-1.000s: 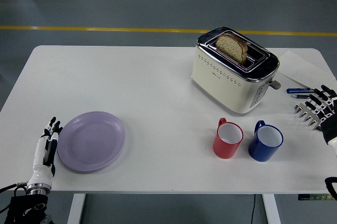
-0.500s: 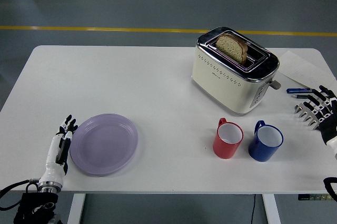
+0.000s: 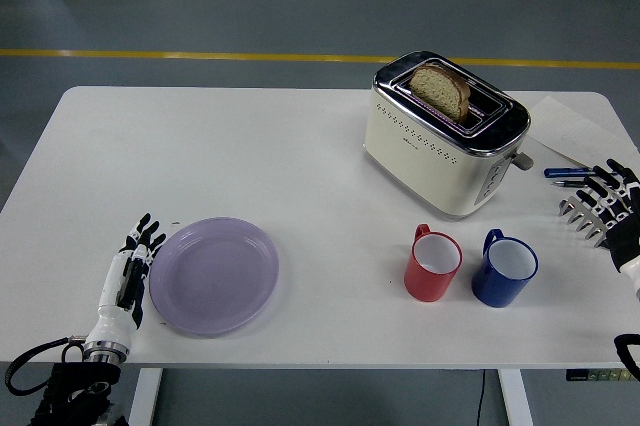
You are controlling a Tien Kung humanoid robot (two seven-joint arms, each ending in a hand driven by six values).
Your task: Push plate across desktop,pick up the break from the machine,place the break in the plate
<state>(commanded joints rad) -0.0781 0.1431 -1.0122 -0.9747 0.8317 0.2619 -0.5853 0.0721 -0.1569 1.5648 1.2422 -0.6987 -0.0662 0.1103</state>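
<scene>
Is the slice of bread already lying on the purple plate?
No, the slice of bread stands in a slot of the toaster, and the purple plate near the left hand holds nothing.

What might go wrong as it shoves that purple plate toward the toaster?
The left hand presses flat against the plate's rim, so the plate may spin or slip aside. Farther right, it may bump the red mug. Only the bread's upper part sticks out of the toaster, so grasping it could crumble it.
</scene>
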